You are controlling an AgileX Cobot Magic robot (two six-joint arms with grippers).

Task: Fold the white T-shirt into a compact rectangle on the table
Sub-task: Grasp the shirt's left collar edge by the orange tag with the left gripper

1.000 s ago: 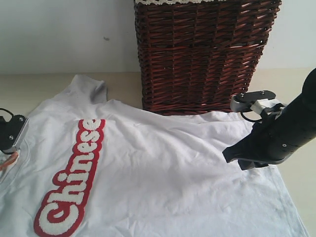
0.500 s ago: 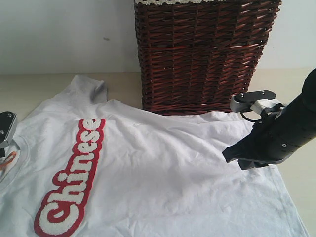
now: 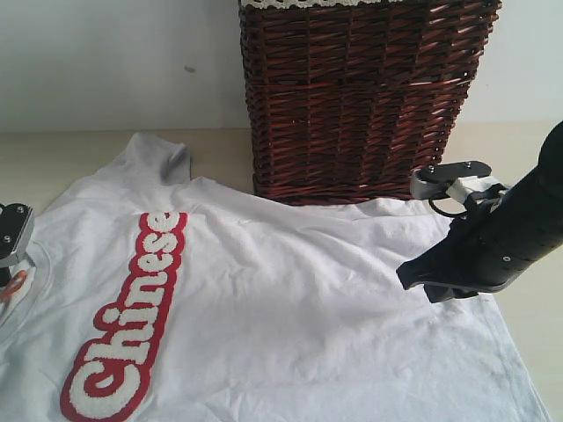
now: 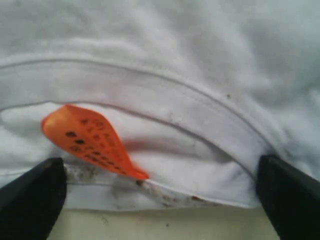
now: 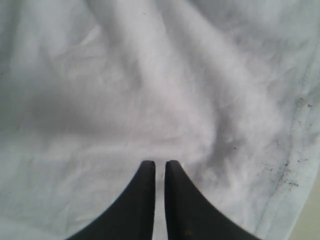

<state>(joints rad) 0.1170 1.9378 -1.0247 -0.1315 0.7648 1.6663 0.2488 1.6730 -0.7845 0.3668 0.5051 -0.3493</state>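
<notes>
The white T-shirt [image 3: 281, 299] lies spread on the table [image 3: 53, 154], its red-outlined lettering [image 3: 127, 330] running down the left side. At the far left my left gripper [image 3: 10, 236] stands at the neckline. In the left wrist view my left gripper [image 4: 160, 200] is wide open, its dark fingers [image 4: 30, 195] on either side of the collar [image 4: 150, 100] and the orange neck tag [image 4: 92, 140]. My right gripper [image 3: 406, 278] hovers over the shirt's right part. In the right wrist view my right gripper [image 5: 160, 165] is shut, with only a thin slit and nothing between its fingers.
A dark brown wicker basket [image 3: 361, 97] stands at the back, touching the shirt's far edge. A sleeve [image 3: 154, 158] sticks out at the back left. Bare table shows past the shirt's hem [image 3: 528, 369] at the right and beside the collar [image 4: 160, 225].
My left gripper has shifted left toward the frame edge, by the collar. The right arm and the shirt have not moved.
</notes>
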